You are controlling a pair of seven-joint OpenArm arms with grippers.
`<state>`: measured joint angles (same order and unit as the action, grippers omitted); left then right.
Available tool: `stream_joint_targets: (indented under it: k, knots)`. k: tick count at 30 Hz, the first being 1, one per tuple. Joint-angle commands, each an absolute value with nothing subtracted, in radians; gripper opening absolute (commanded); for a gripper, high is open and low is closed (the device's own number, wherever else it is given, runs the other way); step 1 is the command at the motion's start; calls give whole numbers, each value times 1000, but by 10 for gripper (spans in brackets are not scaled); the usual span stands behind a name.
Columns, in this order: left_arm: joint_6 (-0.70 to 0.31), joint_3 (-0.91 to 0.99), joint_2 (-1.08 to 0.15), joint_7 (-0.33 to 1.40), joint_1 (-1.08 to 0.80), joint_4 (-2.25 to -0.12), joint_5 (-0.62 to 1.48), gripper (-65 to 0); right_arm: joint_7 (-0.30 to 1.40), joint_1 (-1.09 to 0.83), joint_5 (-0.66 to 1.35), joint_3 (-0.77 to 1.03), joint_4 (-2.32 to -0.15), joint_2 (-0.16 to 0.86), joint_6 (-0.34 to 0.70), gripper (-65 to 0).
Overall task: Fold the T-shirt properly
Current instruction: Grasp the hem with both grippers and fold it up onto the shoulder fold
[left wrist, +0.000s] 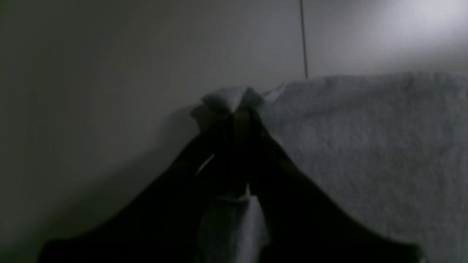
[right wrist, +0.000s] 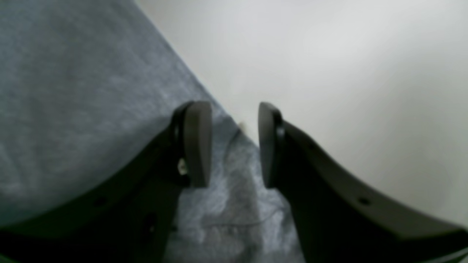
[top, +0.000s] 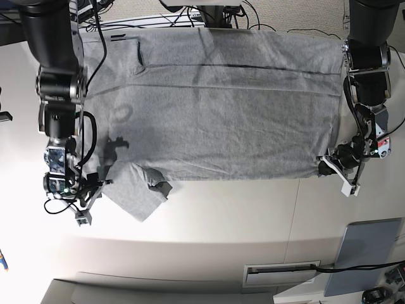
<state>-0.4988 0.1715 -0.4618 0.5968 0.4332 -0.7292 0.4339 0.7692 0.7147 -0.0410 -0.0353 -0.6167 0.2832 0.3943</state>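
The heather-grey T-shirt (top: 215, 114) lies spread flat across the white table (top: 221, 215), no lettering showing. One sleeve (top: 136, 196) lies folded at the lower left. My left gripper (top: 324, 168) is at the shirt's lower right corner. In the left wrist view it (left wrist: 237, 107) is shut on a small bunch of the T-shirt (left wrist: 365, 146) edge. My right gripper (top: 104, 183) is at the sleeve's edge. In the right wrist view it (right wrist: 234, 144) is open, its pads (right wrist: 197, 142) straddling the T-shirt (right wrist: 73, 91) border over the table (right wrist: 347, 73).
A grey pad (top: 364, 256) lies at the lower right of the table. A white slotted panel (top: 281, 273) sits at the front edge. Cables (top: 209, 12) run along the back edge. A thin table seam (left wrist: 303, 36) runs past the left gripper.
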Motion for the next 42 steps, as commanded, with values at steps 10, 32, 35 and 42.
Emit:
stream_joint_targets:
  k: [10,32,35,42]
  knots:
    - [-500,169,-463,629,443,-733,412,-650,749,742,-80,-33,-527,291,424,-650]
    - [-542,174,-592,726,258,-1158,696,-650,955,402,-14,-31,-1411,390,327,-650]
    - [-535,178,-601,726,159,-1279,696,-650,1007,320,-7,-31,-1539,425,302,-650]
    - [-544,320,-601,726,-71,-1440,742,-650,1058,76,-8,-10,-1765,461,253,-650]
